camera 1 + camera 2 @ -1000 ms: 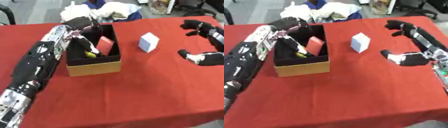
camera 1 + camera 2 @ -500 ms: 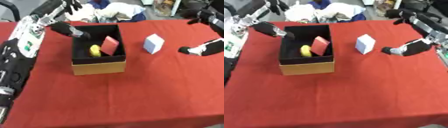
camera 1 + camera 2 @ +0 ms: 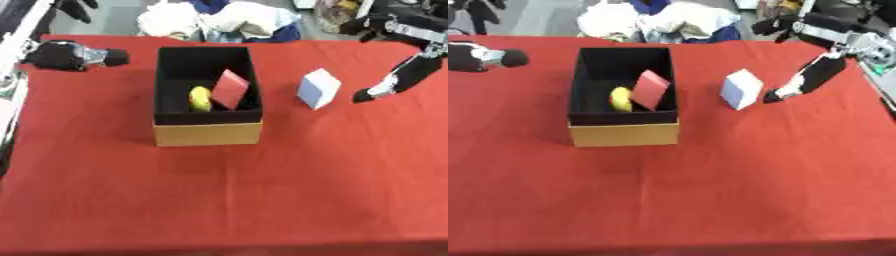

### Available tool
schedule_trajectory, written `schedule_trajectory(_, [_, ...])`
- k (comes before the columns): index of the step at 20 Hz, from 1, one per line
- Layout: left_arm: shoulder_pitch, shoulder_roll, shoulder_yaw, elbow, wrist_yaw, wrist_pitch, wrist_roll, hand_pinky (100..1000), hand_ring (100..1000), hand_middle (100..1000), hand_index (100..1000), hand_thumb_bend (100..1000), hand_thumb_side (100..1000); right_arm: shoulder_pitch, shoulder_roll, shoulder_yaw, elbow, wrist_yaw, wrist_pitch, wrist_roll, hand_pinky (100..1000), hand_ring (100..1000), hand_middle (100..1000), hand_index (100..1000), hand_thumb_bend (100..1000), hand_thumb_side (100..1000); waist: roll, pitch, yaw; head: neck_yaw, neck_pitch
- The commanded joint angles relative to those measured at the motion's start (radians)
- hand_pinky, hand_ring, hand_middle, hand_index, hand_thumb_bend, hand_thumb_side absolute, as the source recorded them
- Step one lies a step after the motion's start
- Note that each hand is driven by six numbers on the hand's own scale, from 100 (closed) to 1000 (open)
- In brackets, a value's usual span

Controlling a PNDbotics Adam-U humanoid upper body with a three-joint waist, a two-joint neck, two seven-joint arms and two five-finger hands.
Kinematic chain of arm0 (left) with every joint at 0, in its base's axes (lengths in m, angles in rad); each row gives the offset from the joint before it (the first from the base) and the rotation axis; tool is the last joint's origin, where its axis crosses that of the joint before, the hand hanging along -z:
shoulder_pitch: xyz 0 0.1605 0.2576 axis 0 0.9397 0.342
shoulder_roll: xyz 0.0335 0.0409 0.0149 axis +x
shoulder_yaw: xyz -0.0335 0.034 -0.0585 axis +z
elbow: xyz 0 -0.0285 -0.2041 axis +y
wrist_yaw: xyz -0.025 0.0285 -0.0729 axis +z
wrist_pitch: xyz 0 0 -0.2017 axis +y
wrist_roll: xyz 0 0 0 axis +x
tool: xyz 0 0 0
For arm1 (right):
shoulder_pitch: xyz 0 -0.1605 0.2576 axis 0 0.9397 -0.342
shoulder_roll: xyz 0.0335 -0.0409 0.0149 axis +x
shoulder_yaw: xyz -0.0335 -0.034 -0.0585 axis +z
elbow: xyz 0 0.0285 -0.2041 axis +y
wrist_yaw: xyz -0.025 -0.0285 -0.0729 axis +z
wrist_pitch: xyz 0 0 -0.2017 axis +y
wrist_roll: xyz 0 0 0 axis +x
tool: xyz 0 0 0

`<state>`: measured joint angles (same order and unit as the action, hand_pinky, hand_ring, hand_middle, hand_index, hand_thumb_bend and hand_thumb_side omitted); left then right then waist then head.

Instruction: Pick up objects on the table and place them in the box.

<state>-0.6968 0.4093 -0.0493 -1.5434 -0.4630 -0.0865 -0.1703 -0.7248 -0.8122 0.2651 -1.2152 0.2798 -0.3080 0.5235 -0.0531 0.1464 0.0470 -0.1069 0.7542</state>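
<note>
Sitting on the red tablecloth (image 3: pixel 262 190) are one open box (image 3: pixel 208 134), holding two things inside it, one yellow object (image 3: pixel 200 98) and one red cube (image 3: pixel 231 89), and one white cube (image 3: pixel 317 88) lying outside, while two robot hands, left hand (image 3: pixel 66 55) and right hand (image 3: pixel 798 84), are showing.

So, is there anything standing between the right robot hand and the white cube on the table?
Nothing visible. Only bare red tablecloth lies between the right robot hand and the white cube; the box sits on the cube's other side.
</note>
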Motion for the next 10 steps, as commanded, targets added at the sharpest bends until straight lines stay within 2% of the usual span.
schedule_trajectory(1, [-0.003, 0.033, 0.025, -0.053, 0.040, 0.014, 0.006, 630, 544, 591, 745, 1000, 682, -0.043, 0.003, -0.019, 0.085, 0.075, -0.026, 0.014, 863, 950, 917, 993, 804, 290, -0.002, -0.010, 0.005, -0.014, -0.013])
schedule_trajectory(5, [0.007, 0.027, 0.028, -0.069, 0.056, 0.020, 0.002, 629, 543, 590, 743, 1000, 687, -0.086, 0.051, -0.038, 0.182, 0.177, -0.057, 0.012, 865, 950, 921, 991, 812, 268, -0.005, -0.004, 0.015, -0.022, -0.020])
schedule_trajectory(6, [0.006, 0.025, 0.027, -0.070, 0.059, 0.020, 0.001, 629, 542, 589, 742, 1000, 687, -0.098, 0.064, -0.047, 0.208, 0.202, -0.060, 0.008, 866, 950, 920, 989, 751, 281, -0.006, -0.003, 0.018, -0.026, -0.023])
schedule_trajectory(7, [0.006, 0.023, 0.026, -0.070, 0.061, 0.019, 0.000, 629, 542, 589, 741, 1000, 688, -0.110, 0.077, -0.057, 0.233, 0.228, -0.061, 0.001, 866, 950, 919, 987, 741, 321, -0.006, -0.001, 0.021, -0.029, -0.024])
schedule_trajectory(10, [0.005, 0.019, 0.022, -0.072, 0.066, 0.016, -0.005, 629, 541, 588, 741, 1000, 691, -0.142, 0.114, -0.087, 0.308, 0.302, -0.061, -0.033, 866, 949, 915, 980, 725, 309, -0.004, 0.002, 0.031, -0.035, -0.027])
